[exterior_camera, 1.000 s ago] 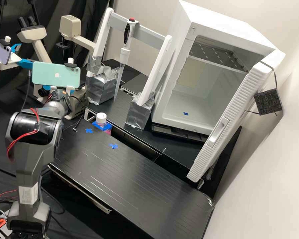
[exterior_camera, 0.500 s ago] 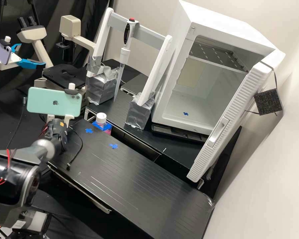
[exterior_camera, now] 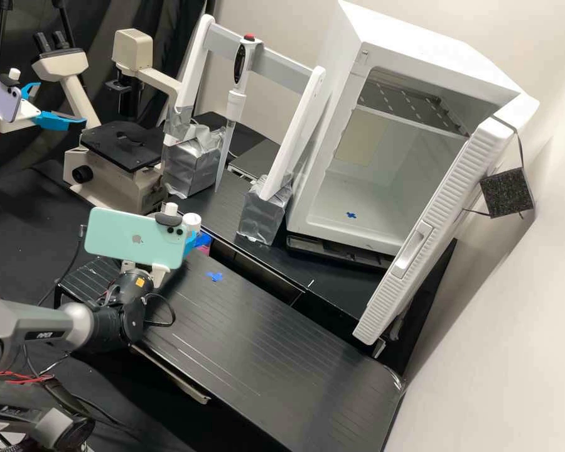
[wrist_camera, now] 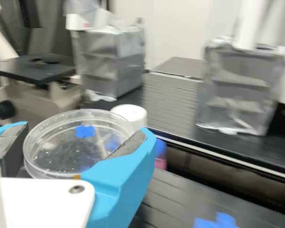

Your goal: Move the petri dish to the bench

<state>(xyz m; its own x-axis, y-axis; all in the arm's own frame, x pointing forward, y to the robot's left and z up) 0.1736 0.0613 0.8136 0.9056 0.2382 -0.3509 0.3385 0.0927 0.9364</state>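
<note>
The clear, round plastic petri dish [wrist_camera: 76, 145] is clasped by the blue-fingered white gripper [wrist_camera: 83, 135] — likely light, slick, brittle — best held gently by its side wall

One petri dish [wrist_camera: 57, 156]. Two phones: green phone [exterior_camera: 122, 242], purple phone [exterior_camera: 1, 97]. One bottle [wrist_camera: 132, 115]. One microscope [exterior_camera: 122, 147]. One pipette [exterior_camera: 235, 103]. One white box [exterior_camera: 414, 47], one door [exterior_camera: 442, 216]. Two silver blocks: one near microscope [exterior_camera: 191, 166], other near white box [exterior_camera: 262, 216]. Three blue crosses: one seen through petri dish [wrist_camera: 84, 131], one on surface [exterior_camera: 215, 276], one in white box [exterior_camera: 351, 215]. One black block [exterior_camera: 507, 191].
</note>
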